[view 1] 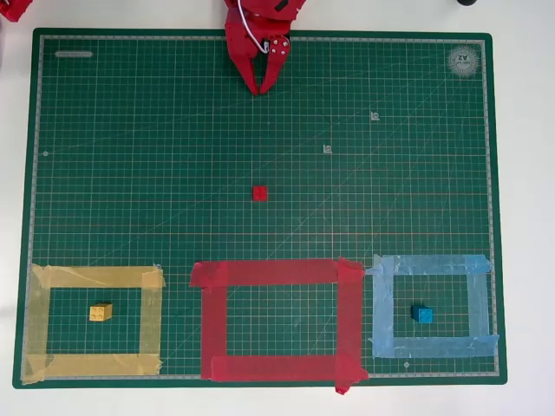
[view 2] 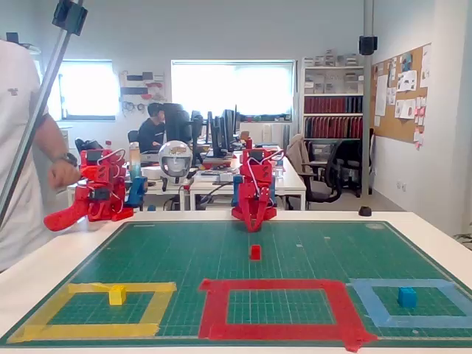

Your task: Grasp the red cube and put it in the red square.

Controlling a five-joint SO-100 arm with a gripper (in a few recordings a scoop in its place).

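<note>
In the overhead view, the yellow tape frame (view 1: 92,322) lies at the lower left of the green cutting mat (view 1: 156,173) on the worktop, with the yellow cube (view 1: 101,312) inside it. The fixed view shows the same pair, frame (view 2: 96,310) and cube (view 2: 116,295), at the near left corner of the mat (view 2: 184,251).

Next comes the red square (view 1: 279,319), in the middle of the mat's near edge; in the fixed view it (view 2: 280,307) lies between the two other frames. The red cube (view 1: 259,193) sits on bare mat near the centre, well apart from the red square and outside it; the fixed view shows it (view 2: 255,252) between my arm and the square.

My hand (view 1: 260,87) hangs at the far edge of the mat, clenched with the fingertips together, grasping nothing, well short of the red cube. In the fixed view it (view 2: 254,225) points down at the mat.

On the right, the light-blue tape frame (view 1: 432,307) encloses the blue cube (view 1: 422,315).
</note>
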